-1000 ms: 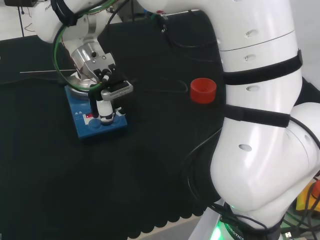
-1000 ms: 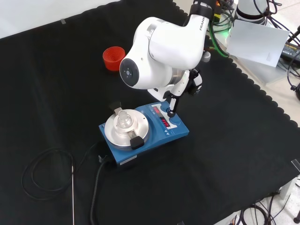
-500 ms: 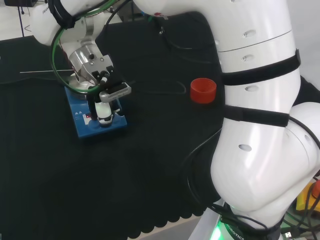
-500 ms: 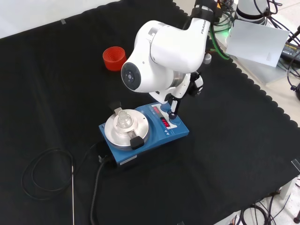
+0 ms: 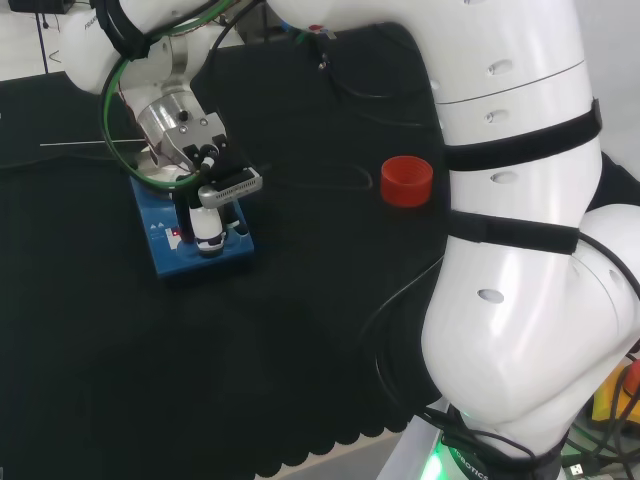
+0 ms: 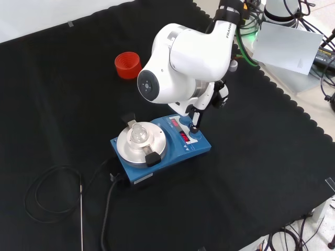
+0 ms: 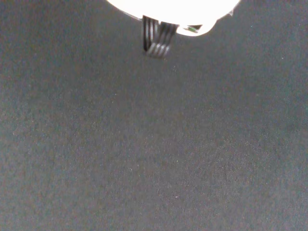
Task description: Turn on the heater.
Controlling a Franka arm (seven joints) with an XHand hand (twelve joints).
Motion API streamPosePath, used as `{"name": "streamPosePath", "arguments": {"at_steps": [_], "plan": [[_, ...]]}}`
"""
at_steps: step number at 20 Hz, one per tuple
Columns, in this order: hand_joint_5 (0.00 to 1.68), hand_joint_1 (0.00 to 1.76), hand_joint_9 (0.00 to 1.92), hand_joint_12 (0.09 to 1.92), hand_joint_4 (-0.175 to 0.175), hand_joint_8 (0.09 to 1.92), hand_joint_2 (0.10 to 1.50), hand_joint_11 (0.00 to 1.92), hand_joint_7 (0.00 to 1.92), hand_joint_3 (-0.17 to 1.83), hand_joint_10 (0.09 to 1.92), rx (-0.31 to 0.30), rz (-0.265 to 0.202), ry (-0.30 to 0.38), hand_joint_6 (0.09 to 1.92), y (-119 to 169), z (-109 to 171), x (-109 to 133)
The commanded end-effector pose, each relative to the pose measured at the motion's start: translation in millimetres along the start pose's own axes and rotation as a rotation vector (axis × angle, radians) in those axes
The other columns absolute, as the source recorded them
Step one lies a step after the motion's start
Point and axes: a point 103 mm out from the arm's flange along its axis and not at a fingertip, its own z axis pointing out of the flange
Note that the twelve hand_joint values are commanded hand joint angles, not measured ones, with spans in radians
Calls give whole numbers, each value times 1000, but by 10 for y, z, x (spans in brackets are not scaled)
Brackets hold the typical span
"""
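Heater | blue, red display lit, print unreadable | robot hand one straight finger down on right-hand control panel, front view

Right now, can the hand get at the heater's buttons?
Probably yes. The hand is already over the heater, one finger pointing down at its control panel, with nothing between them. Whether the finger touches a button I cannot tell.

Heater: blue, box-shaped, flat on the black-clothed table. Round silver plate on top carried a small clear glass vessel. Front panel showed red lit displays. Black cable ran from its side.
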Motion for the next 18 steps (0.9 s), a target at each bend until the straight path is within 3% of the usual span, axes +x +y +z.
{"name": "streamPosePath", "arguments": {"at_steps": [1, 11, 18], "plan": [[310, 1340, 1470, 1011, -25, 1529, 623, 1055, 1386, 1006, 1319, 7, 2, 2, 87, 16, 28, 4], [313, 1340, 1470, 1012, -25, 1529, 621, 1054, 1386, 1010, 1318, 17, 0, 6, 87, 56, 26, -27], [314, 1341, 1471, 1012, -25, 1529, 620, 1054, 1386, 1011, 1317, -33, 2, 2, 87, -174, -217, -19]]}}
